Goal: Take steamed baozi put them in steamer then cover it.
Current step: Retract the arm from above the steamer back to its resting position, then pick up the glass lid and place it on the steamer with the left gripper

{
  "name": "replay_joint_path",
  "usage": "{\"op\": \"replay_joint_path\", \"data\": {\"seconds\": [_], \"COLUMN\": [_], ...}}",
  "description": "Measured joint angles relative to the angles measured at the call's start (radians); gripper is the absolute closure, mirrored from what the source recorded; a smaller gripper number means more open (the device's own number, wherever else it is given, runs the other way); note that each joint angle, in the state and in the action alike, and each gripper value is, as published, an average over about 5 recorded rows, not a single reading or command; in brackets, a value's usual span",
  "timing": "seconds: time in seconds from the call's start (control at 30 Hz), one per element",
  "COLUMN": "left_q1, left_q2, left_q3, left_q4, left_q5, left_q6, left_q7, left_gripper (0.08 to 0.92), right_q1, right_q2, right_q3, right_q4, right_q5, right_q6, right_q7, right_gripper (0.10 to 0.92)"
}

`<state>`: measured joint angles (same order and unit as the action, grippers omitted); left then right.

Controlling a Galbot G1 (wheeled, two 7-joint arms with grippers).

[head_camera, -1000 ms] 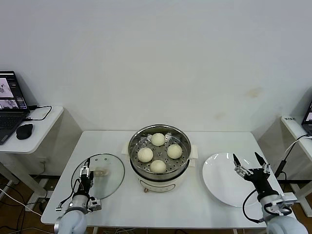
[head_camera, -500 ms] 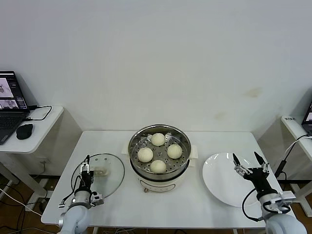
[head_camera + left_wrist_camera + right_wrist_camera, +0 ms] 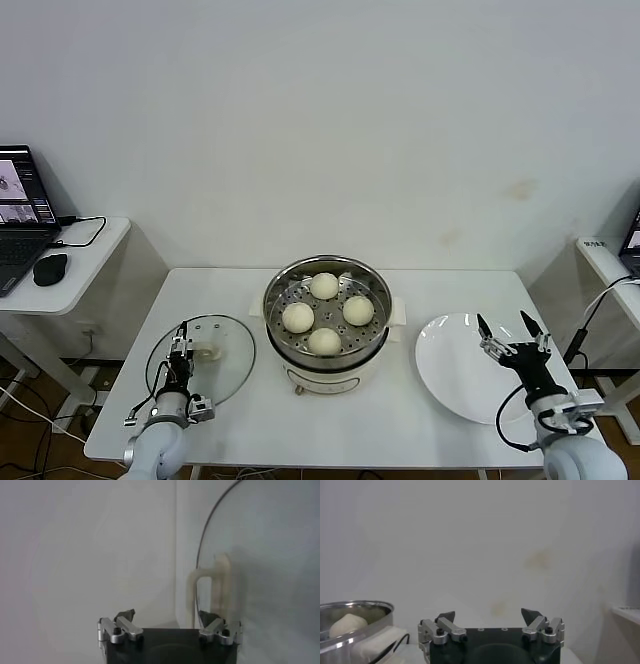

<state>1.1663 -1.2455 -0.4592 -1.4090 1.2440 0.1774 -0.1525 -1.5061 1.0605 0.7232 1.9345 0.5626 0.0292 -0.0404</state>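
You see the steamer [image 3: 327, 322] at the centre of the white table [image 3: 340, 425], its cream base below the steel pot and the perforated tray uncovered. Four steamed baozi [image 3: 324, 286] sit on the tray at 12, 3, 6 and 9 o'clock, close together around the tray's middle. At the steamer's 9 o'clock the cover [image 3: 203, 358] lies flat on the table, clear of the pot, with its cream handle [image 3: 207, 351] near its centre. The left gripper [image 3: 181, 347] stands over the cover's 9 o'clock half, just beside the handle; in the left wrist view its fingers [image 3: 126, 615] are partly open, one near the handle's arch [image 3: 206, 590], and they grip nothing. At the steamer's 3 o'clock you find a white plate [image 3: 462, 372], bare on its surface. The right gripper [image 3: 506, 333] hangs above the plate's 3 o'clock side, fingers spread wide and holding nothing. A laptop [image 3: 20, 215] and a mouse [image 3: 50, 269] rest on a side desk at far 9 o'clock.
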Motion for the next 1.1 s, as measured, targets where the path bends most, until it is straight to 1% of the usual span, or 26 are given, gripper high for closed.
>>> {"op": "replay_joint_path", "data": {"seconds": [0.3,0.53,0.63,0.87,1.1], "left_q1": [0.011,0.037,0.053,0.098,0.146], "left_q2": [-0.004,0.010,0.017,0.026,0.042], "left_q3": [-0.006,-0.024,-0.032,-0.047,-0.058], "left_q4": [0.004,-0.027,-0.053,-0.140,-0.276], "left_q5": [0.001,0.005,0.008,0.010,0.012], "left_q6": [-0.007,-0.002,0.004,0.030,0.094], "left_q7": [-0.006,-0.007,-0.006,0.007,0.061], "left_gripper": [0.649,0.837,0.865,0.865,0.865], "right_q1": [0.004,0.009,0.016,0.028,0.038], "right_q2": [-0.008,-0.020,-0.021,-0.032,-0.034], "right_q3": [-0.004,-0.005,-0.008,-0.013,-0.013], "right_q4": [-0.013,-0.024,-0.025,-0.025,-0.020], "right_q5": [0.001,0.006,0.007,0.013,0.021], "right_q6": [0.002,0.002,-0.001,-0.006,-0.009], "right_q7": [-0.002,-0.003,-0.002,-0.001,-0.001], "right_gripper": [0.203,0.202,0.203,0.202,0.203]}}
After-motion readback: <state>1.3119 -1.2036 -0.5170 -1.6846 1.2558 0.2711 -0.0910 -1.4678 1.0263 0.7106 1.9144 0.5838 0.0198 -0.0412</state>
